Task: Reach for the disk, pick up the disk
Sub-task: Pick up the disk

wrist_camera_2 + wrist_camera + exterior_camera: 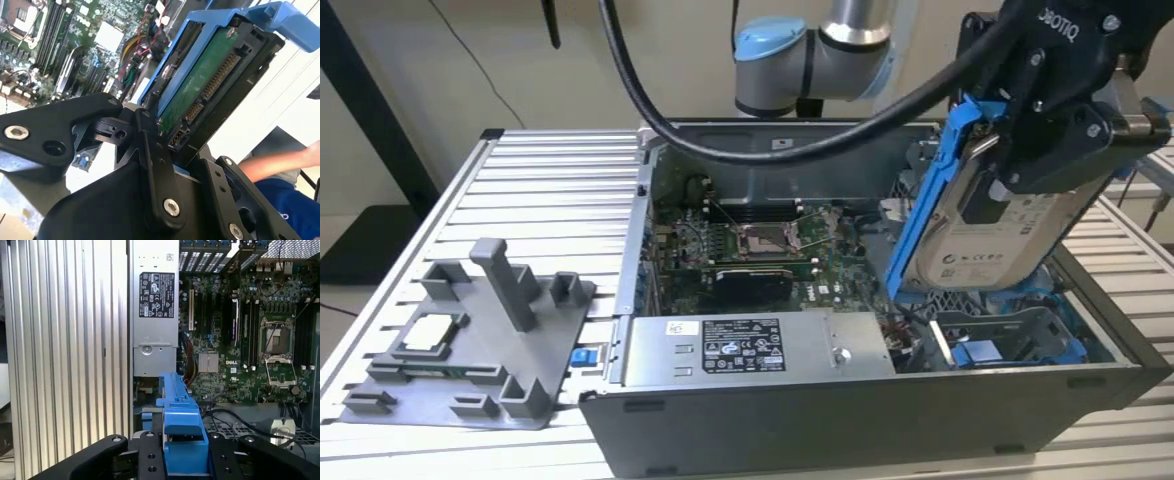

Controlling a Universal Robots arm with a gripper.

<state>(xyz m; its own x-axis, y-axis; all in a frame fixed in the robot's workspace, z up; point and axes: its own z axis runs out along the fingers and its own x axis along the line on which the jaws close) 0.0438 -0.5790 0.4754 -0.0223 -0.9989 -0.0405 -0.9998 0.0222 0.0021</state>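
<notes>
Because the gripper (pixel 1034 175) has its fingers closed on the hard drive (pixel 1001 235), the disk hangs clear above the open computer case (pixel 854 420) rather than lying in its bay, at about two o'clock in the exterior view. It is held tilted, nearly on edge, label face toward that camera, with a blue rail (pixel 927 200) running down its long side; gripping across the flat faces appears to be what keeps it steady at that slant. In the second wrist view the drive's green circuit board and connector (pixel 210 85) show between the black fingers (pixel 155 170), which pinch it from both faces. Below it, at around five o'clock in the exterior view, sits the drive cage with a blue bracket (pixel 981 352), and the motherboard (pixel 761 245) lies toward nine o'clock of the drive. The power supply (pixel 754 345) runs along the case's near side, and a grey fixture (pixel 467 340) stands well apart on the slatted table (pixel 547 190). A person's arm (pixel 280 162) shows in the second wrist view.
</notes>
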